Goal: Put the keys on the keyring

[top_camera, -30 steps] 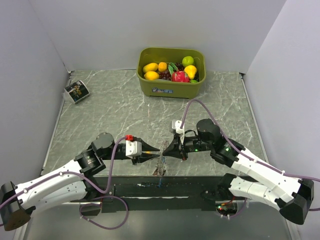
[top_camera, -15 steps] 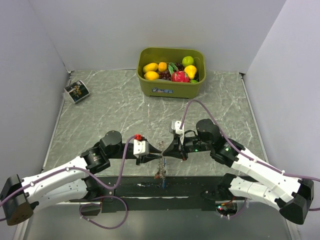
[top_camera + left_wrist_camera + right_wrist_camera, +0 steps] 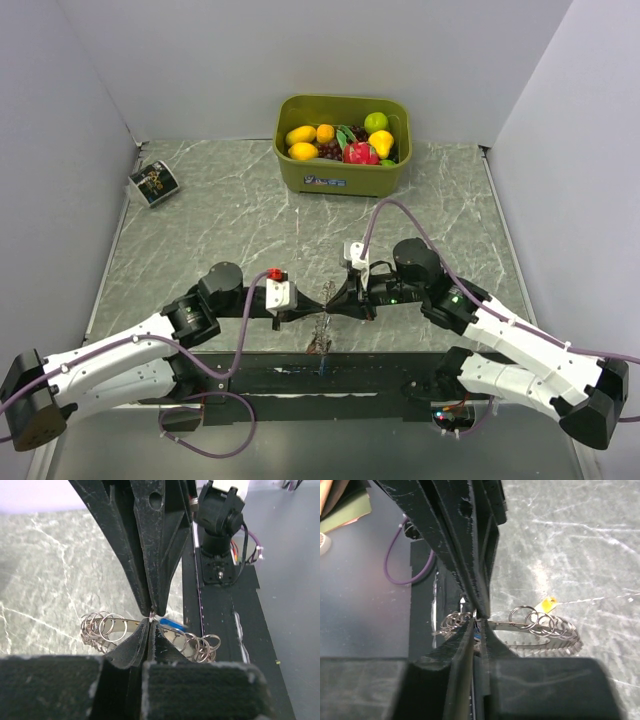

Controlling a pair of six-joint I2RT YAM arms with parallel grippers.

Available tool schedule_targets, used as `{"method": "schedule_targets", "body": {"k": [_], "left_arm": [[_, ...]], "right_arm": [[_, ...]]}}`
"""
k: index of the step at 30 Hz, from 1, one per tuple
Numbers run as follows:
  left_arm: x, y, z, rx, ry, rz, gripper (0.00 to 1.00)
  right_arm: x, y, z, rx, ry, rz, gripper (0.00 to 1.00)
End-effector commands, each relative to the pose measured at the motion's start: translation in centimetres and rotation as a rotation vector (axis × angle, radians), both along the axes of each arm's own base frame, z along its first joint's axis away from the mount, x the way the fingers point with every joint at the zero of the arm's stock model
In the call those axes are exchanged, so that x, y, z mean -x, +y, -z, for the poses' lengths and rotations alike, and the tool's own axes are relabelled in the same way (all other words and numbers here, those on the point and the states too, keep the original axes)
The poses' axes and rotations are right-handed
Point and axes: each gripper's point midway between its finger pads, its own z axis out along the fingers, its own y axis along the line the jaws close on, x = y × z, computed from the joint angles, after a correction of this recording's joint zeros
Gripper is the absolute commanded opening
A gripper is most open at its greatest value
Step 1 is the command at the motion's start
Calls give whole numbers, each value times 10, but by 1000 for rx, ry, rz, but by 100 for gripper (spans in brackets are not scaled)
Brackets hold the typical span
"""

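Where the two arms meet, just inside the middle of the table's near edge, the items are as follows.

Left gripper [image 3: 311, 305]: fingers pressed together at the tips, pinching the keyring [image 3: 322, 320]. From the left wrist its tips [image 3: 151, 624] close on a thin bit of wire.

Right gripper [image 3: 331, 298]: fingers likewise together, clamped on the same loop from the opposite side. The two sets of tips are nearly touching, point to point, in both wrist views [image 3: 477, 622].

Keyring: grey metal band strung with many small rings, held off the table [image 3: 230, 215] between the two grippers and sagging below them. One cluster of small rings [image 3: 102, 626] sits to one side of the pinch, and a second cluster sits on the other.

Keys [image 3: 320, 346]: small bunch hanging from the loop's low end, over the black strip [image 3: 270, 380] along the near edge. A blue piece [image 3: 171, 624] shows just behind the left fingers. A small yellow tag [image 3: 549, 603] shows beside the rings from the right wrist. Whether each is threaded on the loop cannot be told.

Bin [image 3: 340, 178]: olive green, at the middle of the far edge, holding toy fruit [image 3: 360, 152].

Card [image 3: 153, 183]: small, dark printed face, near the far left corner.
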Motion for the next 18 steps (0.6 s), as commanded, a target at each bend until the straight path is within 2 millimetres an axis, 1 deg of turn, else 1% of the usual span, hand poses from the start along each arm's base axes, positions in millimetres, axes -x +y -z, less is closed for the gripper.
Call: {"method": "schedule_targets", "body": {"k": [1, 7, 12, 14, 15, 16, 18], "left_arm": [[6, 0, -37, 148, -68, 15, 1], [8, 3, -42, 175, -74, 16, 1], [11, 3, -47, 182, -78, 26, 1], [11, 4, -48, 187, -73, 25, 1], [11, 4, -48, 190, -73, 25, 1], [12, 4, -49, 192, -71, 27, 1], [12, 5, -50, 197, -74, 22, 1]], "right_arm": [[-6, 0, -28, -96, -85, 32, 24], [-6, -4, -28, -101, -96, 55, 28], [-4, -2, -27, -100, -86, 39, 29], [-4, -3, -25, -99, -87, 40, 34], [-4, -3, -25, -97, -86, 43, 39], [-4, -4, -24, -93, -85, 44, 46], [-3, -6, -22, -92, -91, 46, 53]]}}
